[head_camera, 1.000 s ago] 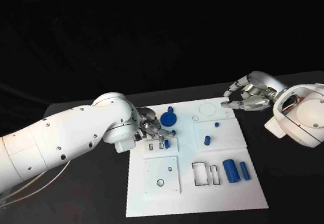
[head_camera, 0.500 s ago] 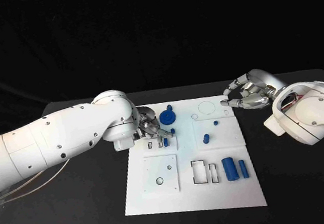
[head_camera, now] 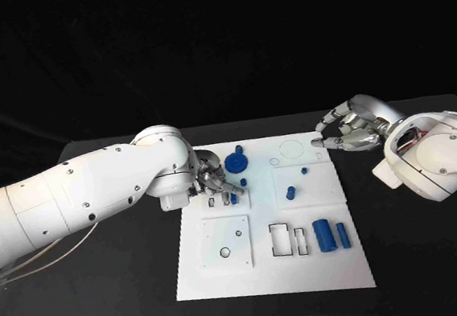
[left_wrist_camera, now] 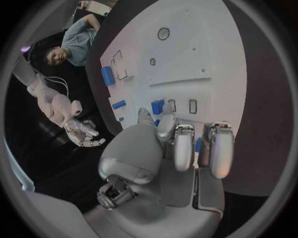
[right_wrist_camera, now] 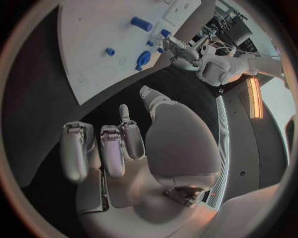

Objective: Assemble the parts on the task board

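Not much moved in the last second: the left hand [head_camera: 216, 183] stayed low over the task board [head_camera: 273, 277]'s far-left slots, above a small blue part [head_camera: 234, 199]. Right hand [head_camera: 346, 134] hovered curled, empty, far right. Insertion looked unfinished.

A robotics lab is indicated: a black table [head_camera: 111, 307] backed by black drape, a white task board [head_camera: 273, 273] laid on it, cabling at the edge.
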Robot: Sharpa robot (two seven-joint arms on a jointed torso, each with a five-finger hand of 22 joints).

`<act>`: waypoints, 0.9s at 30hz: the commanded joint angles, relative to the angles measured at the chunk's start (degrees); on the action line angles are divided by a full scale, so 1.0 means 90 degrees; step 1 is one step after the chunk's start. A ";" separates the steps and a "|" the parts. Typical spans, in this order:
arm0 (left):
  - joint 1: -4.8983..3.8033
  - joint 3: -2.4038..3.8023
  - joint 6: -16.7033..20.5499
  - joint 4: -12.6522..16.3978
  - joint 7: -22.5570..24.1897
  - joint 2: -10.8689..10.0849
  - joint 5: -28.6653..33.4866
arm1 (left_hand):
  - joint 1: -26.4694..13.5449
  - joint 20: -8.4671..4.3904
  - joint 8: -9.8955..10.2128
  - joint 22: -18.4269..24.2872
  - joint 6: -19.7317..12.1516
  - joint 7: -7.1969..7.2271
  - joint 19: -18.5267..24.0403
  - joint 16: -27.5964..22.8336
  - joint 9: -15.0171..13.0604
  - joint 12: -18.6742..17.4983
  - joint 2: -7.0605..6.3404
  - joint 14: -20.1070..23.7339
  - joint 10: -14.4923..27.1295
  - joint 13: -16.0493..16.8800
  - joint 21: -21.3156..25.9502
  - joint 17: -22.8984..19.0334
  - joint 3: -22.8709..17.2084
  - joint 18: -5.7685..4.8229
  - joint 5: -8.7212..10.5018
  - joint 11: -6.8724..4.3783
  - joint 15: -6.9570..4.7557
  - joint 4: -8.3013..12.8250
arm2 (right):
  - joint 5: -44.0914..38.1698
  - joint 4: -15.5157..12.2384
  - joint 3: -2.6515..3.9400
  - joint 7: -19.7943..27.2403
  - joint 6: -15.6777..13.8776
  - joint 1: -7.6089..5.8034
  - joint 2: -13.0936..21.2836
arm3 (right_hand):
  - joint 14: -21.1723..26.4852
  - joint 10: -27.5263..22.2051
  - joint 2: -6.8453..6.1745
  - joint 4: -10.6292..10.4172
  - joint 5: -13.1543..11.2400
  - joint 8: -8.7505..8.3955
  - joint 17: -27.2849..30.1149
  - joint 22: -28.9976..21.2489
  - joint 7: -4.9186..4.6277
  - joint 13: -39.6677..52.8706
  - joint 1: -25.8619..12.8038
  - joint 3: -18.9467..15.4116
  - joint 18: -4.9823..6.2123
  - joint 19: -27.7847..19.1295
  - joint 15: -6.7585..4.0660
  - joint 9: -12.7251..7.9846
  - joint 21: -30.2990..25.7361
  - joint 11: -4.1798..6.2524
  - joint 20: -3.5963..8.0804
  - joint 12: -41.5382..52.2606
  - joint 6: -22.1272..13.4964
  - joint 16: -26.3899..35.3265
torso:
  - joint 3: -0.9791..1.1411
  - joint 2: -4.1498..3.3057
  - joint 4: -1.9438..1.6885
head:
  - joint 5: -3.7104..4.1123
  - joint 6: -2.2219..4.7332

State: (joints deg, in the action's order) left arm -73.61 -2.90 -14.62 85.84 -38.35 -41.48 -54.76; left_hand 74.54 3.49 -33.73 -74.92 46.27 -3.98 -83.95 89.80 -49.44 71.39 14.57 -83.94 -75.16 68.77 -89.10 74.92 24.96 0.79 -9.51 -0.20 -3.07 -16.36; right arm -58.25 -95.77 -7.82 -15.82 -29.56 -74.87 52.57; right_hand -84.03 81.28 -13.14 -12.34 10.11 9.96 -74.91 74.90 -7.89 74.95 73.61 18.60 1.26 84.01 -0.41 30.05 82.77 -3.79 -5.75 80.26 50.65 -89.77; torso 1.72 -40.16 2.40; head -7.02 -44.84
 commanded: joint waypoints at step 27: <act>-0.0014 -0.0046 -0.0070 -0.0083 0.0010 0.0116 0.0127 | 0.0561 -0.0059 0.0054 -0.1521 -0.0097 0.0016 -0.0556 0.0022 -0.0146 -0.0083 0.0019 -0.0673 0.0130 -0.0101 -0.0009 0.1676 0.0132 -0.0046 -0.0940 -0.0014 -0.0053 0.0006 | -0.0084 0.0056 -0.0002 -0.0045 0.0172 0.0025 -0.0064 | -0.0663 -0.0028 0.0010 -0.0018 0.0058 0.0051 -0.1677 0.1155 -0.0007 0.0545 0.0059 0.0070 0.0080 0.0175 -0.0001 0.0015 -0.0044 0.0044 -0.0004 -0.0035 0.0051 -0.0026 | 0.0006 -0.0006 0.0003 | 0.0001 -0.0063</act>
State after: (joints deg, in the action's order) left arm -73.61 -3.32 -15.00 85.05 -38.45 -40.59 -54.42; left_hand 79.10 3.49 -33.46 -74.91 45.66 -3.78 -83.95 89.80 -50.68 70.88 14.67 -83.94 -74.32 67.91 -89.10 74.91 24.96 0.79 -17.77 -0.40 -3.07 -16.36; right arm -58.40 -95.29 -7.83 -16.04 -28.97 -74.70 52.07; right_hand -84.03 81.11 -13.14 -12.49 10.43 10.19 -74.90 74.93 -7.89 74.93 73.61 18.76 1.26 84.01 -0.41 30.10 82.54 -3.63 -5.74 80.26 50.65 -89.77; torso 1.77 -40.23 2.43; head -6.99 -45.35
